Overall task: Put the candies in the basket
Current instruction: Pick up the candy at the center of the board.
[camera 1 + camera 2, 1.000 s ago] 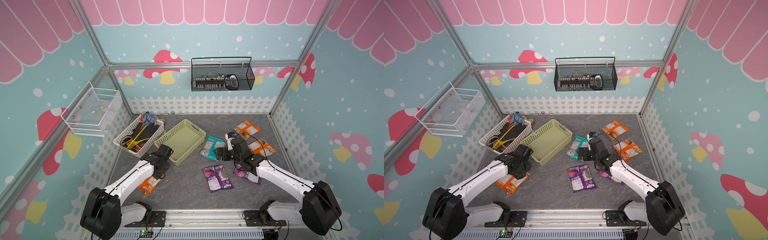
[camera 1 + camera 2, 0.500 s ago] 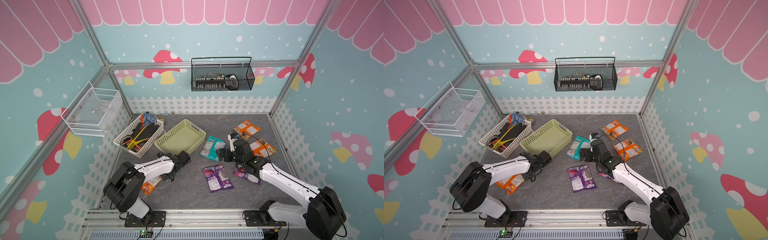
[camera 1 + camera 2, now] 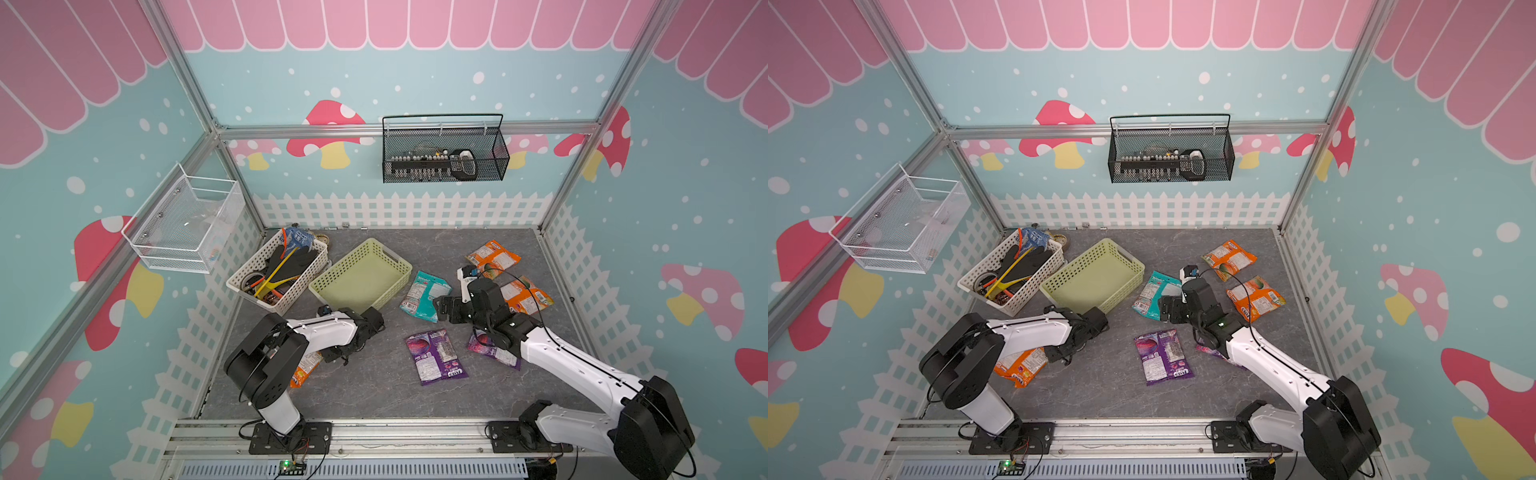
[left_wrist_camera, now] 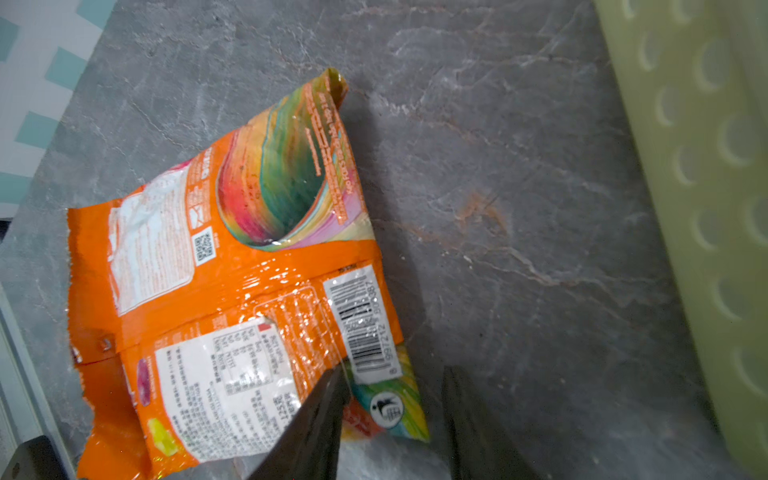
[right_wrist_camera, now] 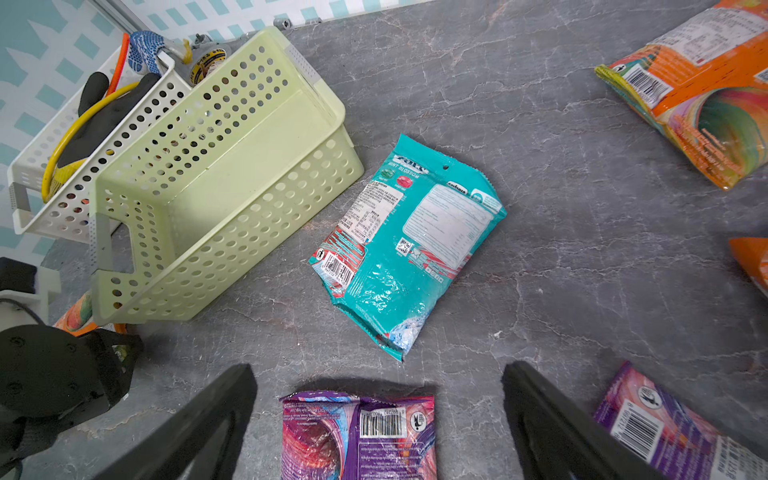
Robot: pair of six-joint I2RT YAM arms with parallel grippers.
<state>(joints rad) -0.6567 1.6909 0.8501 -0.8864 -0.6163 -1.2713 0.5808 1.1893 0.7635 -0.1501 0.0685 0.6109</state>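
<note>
So the pale yellow-green perforated plastic basket sits toward the back-left part of the grey stone-look table, right beside a white perforated plastic basket full of tools, and it has no candy in it yet. All six glossy candy bags are lying flat on the table. The teal bag is just off the basket's right side, two orange bags are out near the right edge, one purple bag is mid-table and the other purple bag is half hidden under the right arm.

The last orange bag is near the front-left corner, back side up — the left gripper is over its barcode corner with its jaws partly open. One jaw overlaps the bag's edge, the other is over bare table, so nothing is gripped.

The right gripper is spread wide open and holding nothing — it hangs above the top edge of the mid-table purple bag, pointed at the teal one
</note>
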